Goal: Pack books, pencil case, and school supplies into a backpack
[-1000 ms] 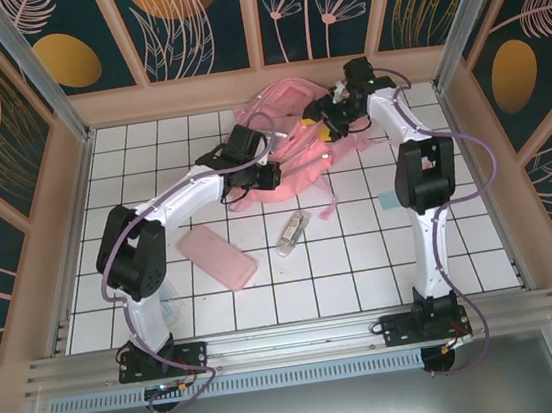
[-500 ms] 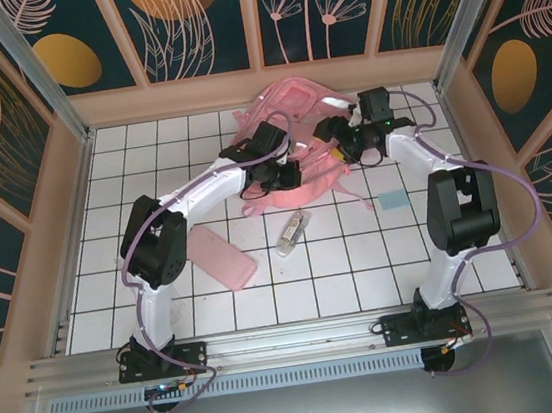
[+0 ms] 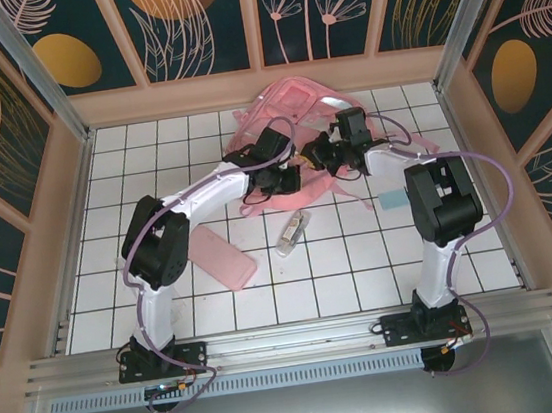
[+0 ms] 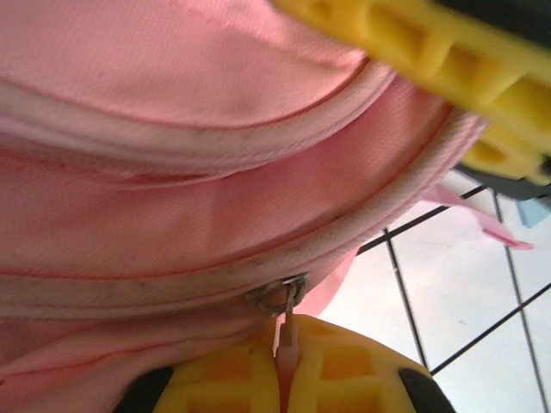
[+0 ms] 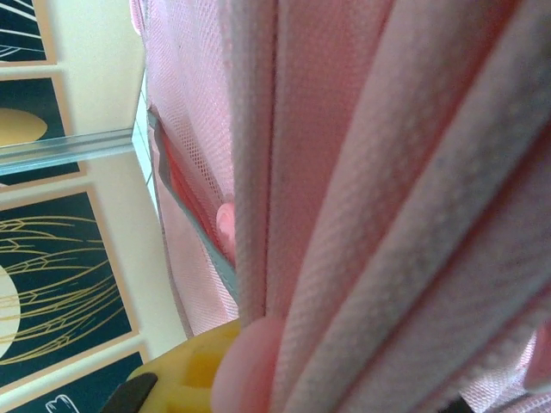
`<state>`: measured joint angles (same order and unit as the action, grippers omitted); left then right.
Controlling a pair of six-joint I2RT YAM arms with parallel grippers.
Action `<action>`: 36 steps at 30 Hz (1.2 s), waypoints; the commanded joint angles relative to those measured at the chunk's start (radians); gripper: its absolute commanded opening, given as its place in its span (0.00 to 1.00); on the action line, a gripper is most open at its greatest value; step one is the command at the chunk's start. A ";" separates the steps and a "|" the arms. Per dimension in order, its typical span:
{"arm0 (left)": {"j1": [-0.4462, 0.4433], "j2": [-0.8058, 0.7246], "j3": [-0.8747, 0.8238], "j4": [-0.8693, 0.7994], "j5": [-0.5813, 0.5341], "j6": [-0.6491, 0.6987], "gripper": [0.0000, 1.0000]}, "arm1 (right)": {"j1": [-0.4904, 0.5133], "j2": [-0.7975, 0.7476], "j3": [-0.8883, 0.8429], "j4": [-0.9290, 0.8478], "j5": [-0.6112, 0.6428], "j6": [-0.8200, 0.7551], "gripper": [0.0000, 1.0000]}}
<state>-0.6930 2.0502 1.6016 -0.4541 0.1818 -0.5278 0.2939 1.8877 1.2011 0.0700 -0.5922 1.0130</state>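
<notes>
The backpack point(image 3: 279, 105) lies on the table point(image 3: 345, 279), its zipper pull point(image 4: 287, 340) pinched tight between the left fingers point(image 4: 224, 379). The right fingers point(image 5: 185, 366) press into the backpack's fabric; whether they grip it I cannot tell.

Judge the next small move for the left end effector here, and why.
Probably draw the left end effector along the zipper track: it is shut on the zipper pull, the right end effector pinches the backpack beside it, and the pencil case lies unpacked.
</notes>
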 commanded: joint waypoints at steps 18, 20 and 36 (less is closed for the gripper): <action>0.307 -0.137 -0.146 -0.048 -0.226 0.199 0.00 | -0.106 -0.017 0.194 -0.166 -0.055 -0.242 0.00; 0.309 -0.146 -0.146 -0.061 -0.176 0.215 0.00 | -0.108 0.032 0.266 -0.196 -0.074 -0.301 0.00; 0.006 -0.162 -0.214 0.258 0.160 -0.042 0.00 | -0.084 0.320 0.758 -0.498 0.055 -0.392 0.67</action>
<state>-0.6476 1.8305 1.2964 -0.2546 0.2440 -0.5049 0.2230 2.2574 1.9545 -0.3992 -0.7025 0.6670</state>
